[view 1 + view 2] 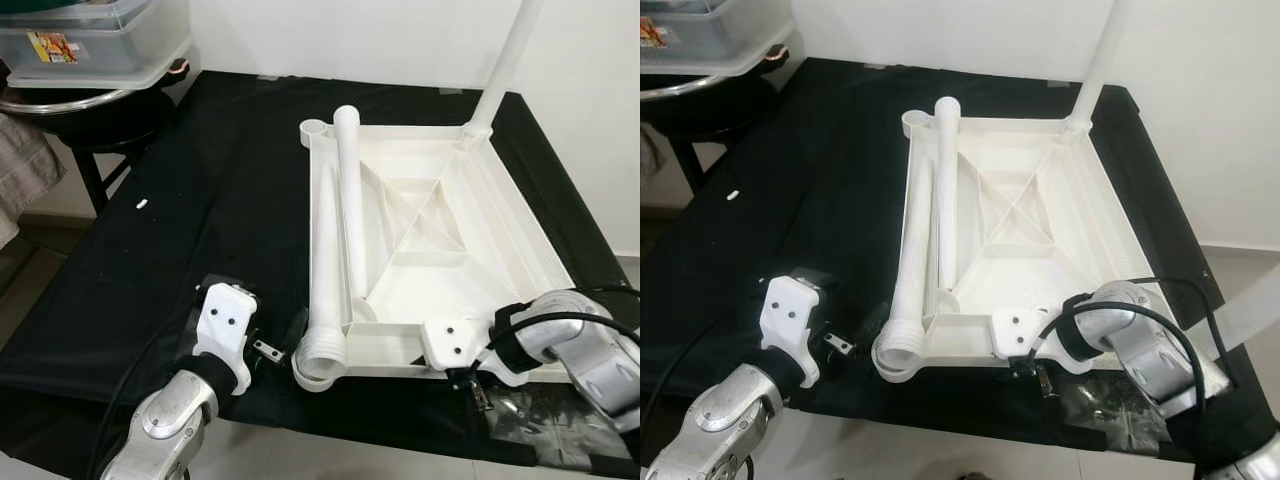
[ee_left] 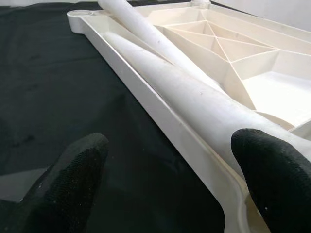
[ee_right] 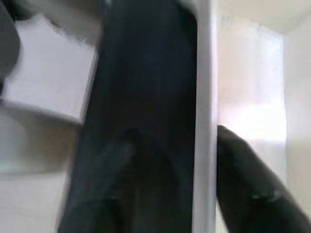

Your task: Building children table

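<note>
A white plastic tabletop (image 1: 522, 215) lies upside down on the black cloth (image 1: 200, 200). One white leg (image 1: 505, 60) stands upright in its far right corner socket. Two loose legs lie along its left side: one (image 1: 350, 200) rests inside the ribs, the other (image 1: 327, 270) along the left rim, its ringed end (image 1: 320, 362) at the near-left corner. My left gripper (image 1: 285, 343) is open at that ringed end, its fingertips (image 2: 77, 165) wide apart and the leg (image 2: 194, 92) against one of them. My right gripper (image 1: 470, 378) is at the tabletop's near rim (image 3: 204, 97), open, with a finger on either side.
Clear plastic storage boxes (image 1: 90, 50) sit on a round stand at the far left, beside a hanging towel (image 1: 20, 170). A small white piece (image 1: 141, 203) lies on the cloth. Clear tape is stuck on the cloth near the front right edge. A white wall stands behind.
</note>
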`<state>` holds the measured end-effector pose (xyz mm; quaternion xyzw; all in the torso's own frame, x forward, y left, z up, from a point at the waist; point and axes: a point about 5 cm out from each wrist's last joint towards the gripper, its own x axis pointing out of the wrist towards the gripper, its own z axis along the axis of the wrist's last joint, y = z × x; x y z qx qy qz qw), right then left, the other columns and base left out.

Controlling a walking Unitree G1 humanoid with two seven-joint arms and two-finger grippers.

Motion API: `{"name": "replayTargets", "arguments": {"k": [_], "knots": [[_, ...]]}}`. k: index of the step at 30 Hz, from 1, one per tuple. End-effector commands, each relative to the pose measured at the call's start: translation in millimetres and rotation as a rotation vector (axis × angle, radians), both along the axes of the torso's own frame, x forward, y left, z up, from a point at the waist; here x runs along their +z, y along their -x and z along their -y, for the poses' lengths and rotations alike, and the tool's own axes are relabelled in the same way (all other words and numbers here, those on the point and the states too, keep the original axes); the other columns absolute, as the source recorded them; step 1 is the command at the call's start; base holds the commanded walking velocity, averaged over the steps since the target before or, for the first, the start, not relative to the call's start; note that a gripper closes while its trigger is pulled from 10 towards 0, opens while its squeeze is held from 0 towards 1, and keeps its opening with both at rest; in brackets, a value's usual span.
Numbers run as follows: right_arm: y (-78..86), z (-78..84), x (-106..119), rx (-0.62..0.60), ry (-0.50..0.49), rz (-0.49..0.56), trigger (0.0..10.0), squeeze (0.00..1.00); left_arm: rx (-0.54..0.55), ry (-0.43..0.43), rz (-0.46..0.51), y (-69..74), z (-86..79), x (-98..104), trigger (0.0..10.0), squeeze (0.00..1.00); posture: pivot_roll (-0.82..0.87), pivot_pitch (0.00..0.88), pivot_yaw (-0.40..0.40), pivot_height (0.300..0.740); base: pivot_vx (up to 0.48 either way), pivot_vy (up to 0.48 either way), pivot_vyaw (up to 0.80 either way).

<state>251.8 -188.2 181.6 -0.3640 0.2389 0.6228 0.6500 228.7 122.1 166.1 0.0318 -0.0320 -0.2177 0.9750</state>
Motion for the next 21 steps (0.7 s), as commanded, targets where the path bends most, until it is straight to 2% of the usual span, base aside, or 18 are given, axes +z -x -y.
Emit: {"name": "replayTargets", "arguments": {"k": [1,2,3,4,6,7,8,10,12,14,15,16,17,18,19,20,21], "knots": [[7.6,-7.0,14,0.040,-0.101,-0.026,10.0,1.00,0.015,-0.006,-0.012,-1.7,-5.3,-2,10.0,0.00,-0.03,0.148,-0.045,0.740,0.000,0.000,0.00],[7.6,-7.0,14,0.040,-0.101,-0.026,10.0,1.00,0.015,-0.006,-0.012,-1.7,-5.3,-2,10.0,0.00,-0.03,0.148,-0.045,0.740,0.000,0.000,0.00],[10.8,-10.2,25,0.045,-0.197,-0.041,10.0,1.00,0.033,-0.005,0.003,-5.3,-12.5,5,10.0,0.00,-0.02,0.145,-0.041,0.740,0.000,0.000,0.00],[10.8,-10.2,25,0.045,-0.197,-0.041,10.0,1.00,0.033,-0.005,0.003,-5.3,-12.5,5,10.0,0.00,-0.02,0.145,-0.041,0.740,0.000,0.000,0.00],[14.8,-9.6,40,0.050,-0.300,-0.044,10.0,1.00,0.046,-0.013,0.035,-10.9,-23.7,18,10.0,0.00,-0.01,0.137,-0.036,0.740,0.000,0.000,0.00],[14.8,-9.6,40,0.050,-0.300,-0.044,10.0,1.00,0.046,-0.013,0.035,-10.9,-23.7,18,10.0,0.00,-0.01,0.137,-0.036,0.740,0.000,0.000,0.00],[16.4,-4.5,50,0.032,-0.346,-0.016,10.0,1.00,0.041,-0.038,0.066,-14.8,-31.7,30,10.0,0.00,0.00,0.133,-0.032,0.740,0.000,0.000,0.00],[16.4,-4.5,50,0.032,-0.346,-0.016,10.0,1.00,0.041,-0.038,0.066,-14.8,-31.7,30,10.0,0.00,0.00,0.133,-0.032,0.740,0.000,0.000,0.00],[18.5,9.9,60,-0.026,-0.352,0.042,10.0,1.00,-0.006,-0.078,0.115,-17.2,-36.5,49,10.0,0.00,-0.01,0.126,-0.025,0.740,0.000,0.000,0.00],[18.5,12.5,63,-0.051,-0.368,0.064,10.0,1.00,-0.017,-0.089,0.132,-17.8,-37.4,54,10.0,0.00,-0.01,0.125,-0.025,0.740,0.000,0.000,0.00],[13.2,12.3,68,-0.101,-0.417,0.125,10.0,0.93,-0.023,-0.109,0.158,-19.5,-37.3,62,10.0,0.00,-0.01,0.120,-0.025,0.740,0.000,0.000,0.00],[13.2,12.3,68,-0.101,-0.417,0.125,10.0,0.93,-0.023,-0.109,0.158,-19.5,-37.3,62,10.0,0.00,-0.01,0.120,-0.025,0.740,0.000,0.000,0.00],[-1.7,7.2,73,-0.210,-0.520,0.252,10.0,0.12,-0.027,-0.128,0.197,-23.1,-35.6,71,10.0,0.00,-0.02,0.111,-0.027,0.740,0.000,0.000,0.00],[-8.5,3.7,75,-0.261,-0.566,0.302,10.0,0.00,-0.028,-0.129,0.210,-24.8,-34.6,75,10.0,0.00,-0.02,0.111,-0.027,0.740,0.000,0.000,0.00],[-8.5,3.7,75,-0.261,-0.566,0.302,10.0,0.00,-0.028,-0.129,0.210,-24.8,-34.6,75,10.0,0.00,-0.02,0.111,-0.027,0.740,0.000,0.000,0.00],[-19.3,-2.1,75,-0.360,-0.626,0.341,10.0,0.00,-0.028,-0.129,0.224,-27.0,-32.7,78,10.0,0.00,-0.02,0.104,-0.024,0.740,0.000,0.000,0.00],[-19.3,-2.1,75,-0.360,-0.626,0.341,10.0,0.00,-0.028,-0.129,0.224,-27.0,-32.7,78,10.0,0.00,-0.02,0.104,-0.024,0.740,0.000,0.000,0.00]]}}
